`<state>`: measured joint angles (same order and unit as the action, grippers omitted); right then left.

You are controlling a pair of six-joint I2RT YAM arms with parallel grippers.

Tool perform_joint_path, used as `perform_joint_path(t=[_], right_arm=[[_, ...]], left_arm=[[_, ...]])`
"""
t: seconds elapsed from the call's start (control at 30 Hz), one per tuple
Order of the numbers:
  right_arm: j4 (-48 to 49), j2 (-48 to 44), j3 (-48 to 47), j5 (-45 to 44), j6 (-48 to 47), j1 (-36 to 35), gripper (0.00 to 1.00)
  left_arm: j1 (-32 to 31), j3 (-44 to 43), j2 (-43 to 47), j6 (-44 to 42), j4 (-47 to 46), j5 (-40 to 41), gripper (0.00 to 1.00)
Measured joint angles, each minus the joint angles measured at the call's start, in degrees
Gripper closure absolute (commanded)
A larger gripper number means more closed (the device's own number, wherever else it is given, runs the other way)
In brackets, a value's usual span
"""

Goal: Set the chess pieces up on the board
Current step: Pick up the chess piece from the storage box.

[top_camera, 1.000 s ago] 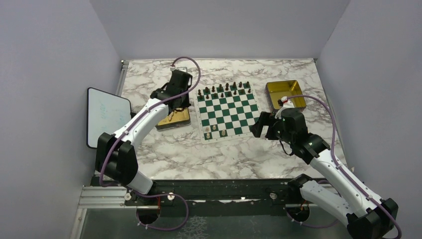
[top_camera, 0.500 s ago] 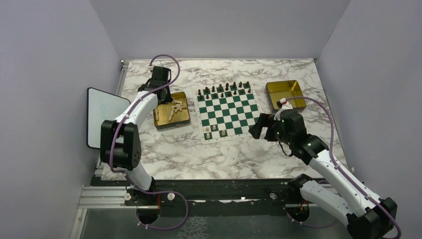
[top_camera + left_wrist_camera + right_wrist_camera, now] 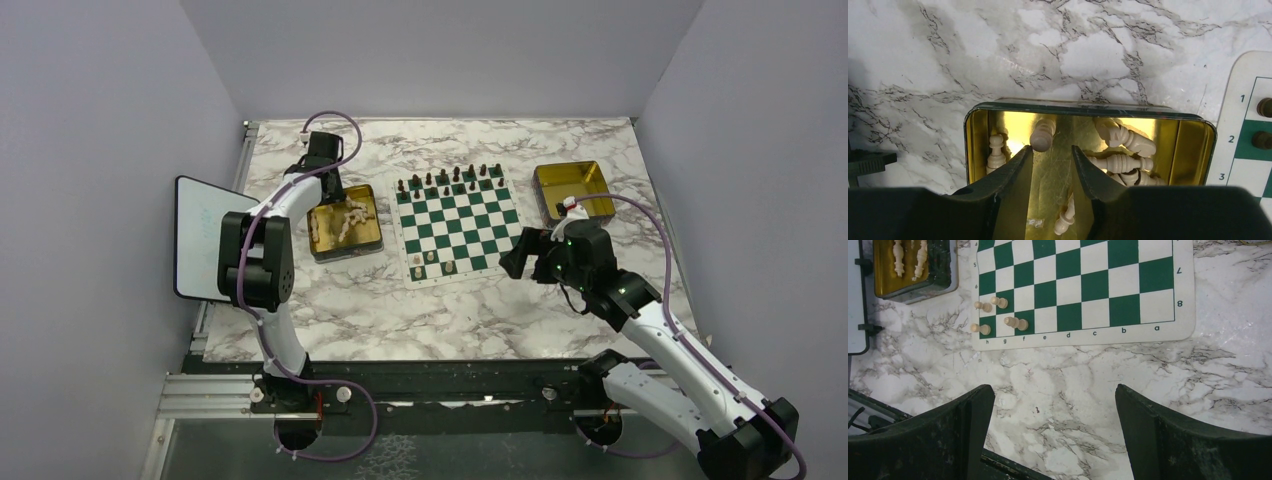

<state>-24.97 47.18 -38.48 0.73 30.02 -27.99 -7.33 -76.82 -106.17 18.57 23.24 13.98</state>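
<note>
The green-and-white board (image 3: 470, 235) lies mid-table and also shows in the right wrist view (image 3: 1098, 336). Several cream chess pieces stand in its near-left corner (image 3: 432, 262), seen in the right wrist view (image 3: 1015, 322). More cream pieces (image 3: 1120, 162) lie loose in the left gold tray (image 3: 345, 250). My left gripper (image 3: 1052, 147) hangs over that tray (image 3: 1088, 105), jaws partly open with nothing between them; one cream piece (image 3: 1043, 134) lies just past its left fingertip. My right gripper (image 3: 1054, 387) is wide open and empty above bare marble by the board's near-right corner (image 3: 512, 262).
Dark brown pieces (image 3: 450, 180) fill the board's far rows; two show in the left wrist view (image 3: 1264, 107). A second gold tray (image 3: 573, 168) sits right of the board. A whiteboard sits at the table's left edge.
My left arm has moved left and down, so its gripper now hangs low over the tray's far-left side. The right arm has barely moved.
</note>
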Motion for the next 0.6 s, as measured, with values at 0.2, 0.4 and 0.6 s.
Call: perform_joint_path(t=[0.2, 0.4, 0.6], right_arm=[[-0.02, 0.00, 0.00, 0.00, 0.00, 0.00, 0.04], [-0.02, 0.00, 0.00, -0.02, 0.00, 0.00, 0.04], [-0.02, 0.00, 0.00, -0.02, 0.00, 0.00, 0.04]], left_arm=[[0.37, -1.55, -1.66, -0.70, -0.57, 0.22, 0.62], [0.94, -1.55, -1.79, -1.14, -0.94, 0.52, 0.62], [1.62, -1.55, -2.43, -1.73, -1.33, 0.52, 0.62]])
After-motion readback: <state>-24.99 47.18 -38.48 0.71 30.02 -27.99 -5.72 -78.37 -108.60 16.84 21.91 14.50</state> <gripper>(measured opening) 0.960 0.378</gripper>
